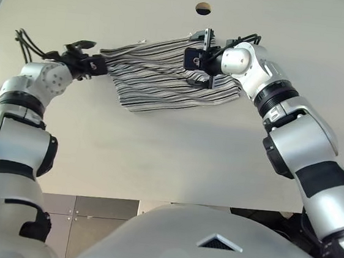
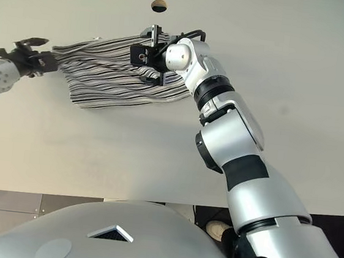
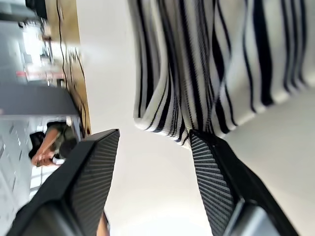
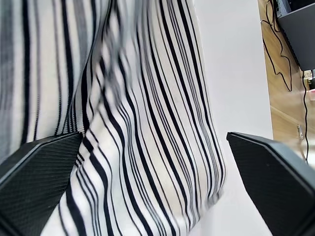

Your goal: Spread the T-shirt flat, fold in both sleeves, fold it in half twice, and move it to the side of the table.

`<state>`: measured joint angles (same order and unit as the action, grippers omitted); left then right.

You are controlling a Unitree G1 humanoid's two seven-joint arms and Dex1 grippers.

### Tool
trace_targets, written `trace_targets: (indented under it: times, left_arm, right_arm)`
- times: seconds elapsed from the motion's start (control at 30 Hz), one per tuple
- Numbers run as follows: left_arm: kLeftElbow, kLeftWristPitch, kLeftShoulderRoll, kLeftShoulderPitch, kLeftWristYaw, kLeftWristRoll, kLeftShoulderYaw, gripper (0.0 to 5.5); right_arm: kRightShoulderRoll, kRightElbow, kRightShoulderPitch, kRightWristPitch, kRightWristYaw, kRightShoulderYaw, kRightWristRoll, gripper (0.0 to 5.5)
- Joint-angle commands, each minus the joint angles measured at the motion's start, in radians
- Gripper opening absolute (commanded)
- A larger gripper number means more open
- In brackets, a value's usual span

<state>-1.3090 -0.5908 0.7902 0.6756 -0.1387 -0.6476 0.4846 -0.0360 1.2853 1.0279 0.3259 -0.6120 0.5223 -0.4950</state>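
- Left eye view: the black-and-white striped knit T-shirt (image 1: 165,79) is lying as a folded, rumpled oblong on the matte white table (image 1: 156,158), just on the robot's side of the small round hole (image 1: 203,8). The left gripper (image 1: 97,66) is sitting at the shirt end lying farthest left of that hole. The right gripper (image 1: 202,59) is hanging over the end nearest the hole.
- Right eye view: (same layout) the shirt edge farthest from the hole is looking wavy and layered, so I am judging the fold to be loose.
- Left wrist view: the ribbed black fingers (image 3: 93,182) are gaping and grasping nothing, while the soft stacked hem is touching one fingertip. Pinching here is risking a catch on the top layer alone, which would be peeling the fold open.
- Right wrist view: the flat, grooved fingers (image 4: 34,182) are standing wide apart and holding nothing, with limp striped cloth lying between them. Dragging over this smooth tabletop is likely to be sliding and bunching the fabric.
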Motion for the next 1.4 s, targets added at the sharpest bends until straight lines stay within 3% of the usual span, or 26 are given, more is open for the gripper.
trace_targets:
  times: [0.03,0.27,0.9,1.2,1.4]
  left_arm:
    - [-0.031,0.053,0.06,-0.053,-0.007,0.011,-0.024,2.64]
    - [0.009,-0.027,0.065,-0.027,-0.006,0.086,-0.1,2.64]
    - [0.052,-0.153,0.059,0.066,-0.023,0.073,-0.097,2.64]
    - [0.057,-0.168,0.058,0.065,-0.016,0.067,-0.094,2.64]
    - [0.059,-0.172,0.054,0.069,-0.014,0.063,-0.092,2.64]
  right_arm:
    - [0.0,0.029,-0.055,-0.02,-0.039,0.013,-0.019,5.5]
    - [0.008,0.029,-0.038,-0.023,-0.041,0.014,-0.017,5.5]
    - [0.017,-0.003,0.141,-0.077,-0.053,-0.078,0.037,5.5]
    - [0.105,-0.059,-0.005,-0.038,-0.116,-0.016,0.01,5.5]
    - [0.165,-0.059,-0.096,-0.017,-0.035,0.056,-0.039,5.5]
